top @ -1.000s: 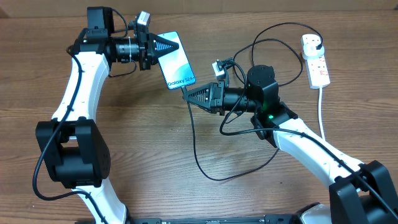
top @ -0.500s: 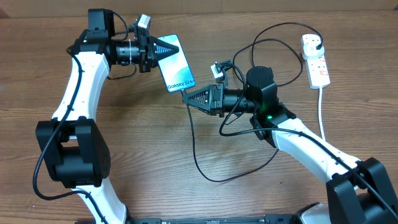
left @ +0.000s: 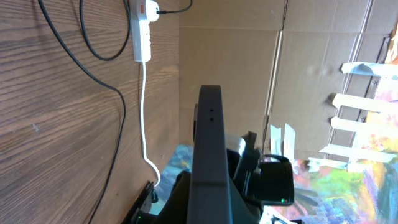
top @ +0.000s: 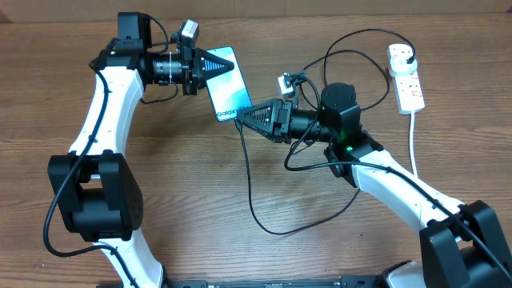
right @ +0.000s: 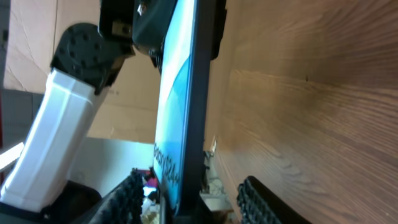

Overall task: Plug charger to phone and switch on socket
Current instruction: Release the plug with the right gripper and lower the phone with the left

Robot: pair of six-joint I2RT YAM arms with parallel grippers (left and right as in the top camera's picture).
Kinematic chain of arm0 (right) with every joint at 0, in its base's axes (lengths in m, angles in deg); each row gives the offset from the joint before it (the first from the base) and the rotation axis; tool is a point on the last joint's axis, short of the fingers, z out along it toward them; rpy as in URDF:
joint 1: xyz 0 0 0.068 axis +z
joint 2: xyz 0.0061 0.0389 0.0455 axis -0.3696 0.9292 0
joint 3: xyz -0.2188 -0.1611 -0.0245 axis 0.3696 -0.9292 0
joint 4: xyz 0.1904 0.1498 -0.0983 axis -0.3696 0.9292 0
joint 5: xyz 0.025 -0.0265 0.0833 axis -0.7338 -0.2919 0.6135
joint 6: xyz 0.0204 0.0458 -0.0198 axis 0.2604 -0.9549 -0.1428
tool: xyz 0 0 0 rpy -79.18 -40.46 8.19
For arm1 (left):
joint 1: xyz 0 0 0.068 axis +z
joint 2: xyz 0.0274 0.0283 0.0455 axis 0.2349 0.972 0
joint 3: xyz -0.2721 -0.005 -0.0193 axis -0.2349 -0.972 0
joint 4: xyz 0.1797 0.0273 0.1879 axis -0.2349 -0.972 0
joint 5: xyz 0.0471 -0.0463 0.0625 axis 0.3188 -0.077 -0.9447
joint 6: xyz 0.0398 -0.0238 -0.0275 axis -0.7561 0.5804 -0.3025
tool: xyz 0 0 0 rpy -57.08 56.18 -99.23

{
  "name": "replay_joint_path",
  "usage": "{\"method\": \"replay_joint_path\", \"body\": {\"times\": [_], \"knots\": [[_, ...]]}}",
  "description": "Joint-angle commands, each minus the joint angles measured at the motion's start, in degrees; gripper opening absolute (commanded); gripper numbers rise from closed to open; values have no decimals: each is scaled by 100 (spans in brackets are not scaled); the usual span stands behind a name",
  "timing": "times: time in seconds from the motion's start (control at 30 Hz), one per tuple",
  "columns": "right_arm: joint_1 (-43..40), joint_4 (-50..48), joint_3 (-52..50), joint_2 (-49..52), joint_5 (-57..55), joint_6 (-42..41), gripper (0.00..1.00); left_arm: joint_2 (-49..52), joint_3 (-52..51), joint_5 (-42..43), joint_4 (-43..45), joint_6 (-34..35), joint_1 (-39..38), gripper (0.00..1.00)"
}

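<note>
My left gripper [top: 225,62] is shut on the top end of the phone [top: 228,93] and holds it above the table, blue screen up. The left wrist view shows the phone edge-on [left: 207,143]. My right gripper [top: 242,117] is open, with its fingers on either side of the phone's lower end [right: 180,93]. The black charger cable [top: 250,192] hangs from that lower end, loops over the table and runs to its plug [top: 404,54] in the white socket [top: 406,80]. The connector tip itself is too dark to make out.
The socket's thick white cord [top: 414,144] runs down the right side of the table toward the front edge. In the left wrist view the socket [left: 142,31] and its cord lie on the wood, with a cardboard wall behind them.
My right gripper has opened, so its fingers now straddle the phone's lower end. The left arm has kept the phone almost still.
</note>
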Motion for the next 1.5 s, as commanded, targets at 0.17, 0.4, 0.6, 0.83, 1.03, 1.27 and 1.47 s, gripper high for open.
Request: {"method": "replay_joint_path", "body": {"times": [0.17,0.4,0.6,0.83,1.03,1.27,1.47], "knots": [[-358,-33,46,55,262,345,60,-11,68,280,-15,-249,181,4],[-802,114,48,55,575,649,71,-11,68,168,-37,-977,186,4],[-909,964,52,55,492,1346,75,-2,68,-1054,-570,-1147,151,4],[-911,1777,131,55,289,2006,80,0,68,-1432,-763,-1272,122,4],[-911,2306,133,55,0,2396,82,0,68,-2131,-1141,-1567,98,4],[-909,2461,133,55,-103,2511,83,11,70,-2531,-1563,-1956,74,4],[-909,2524,133,55,-105,2514,84,13,90,-2752,-1635,-2085,63,4]]}}
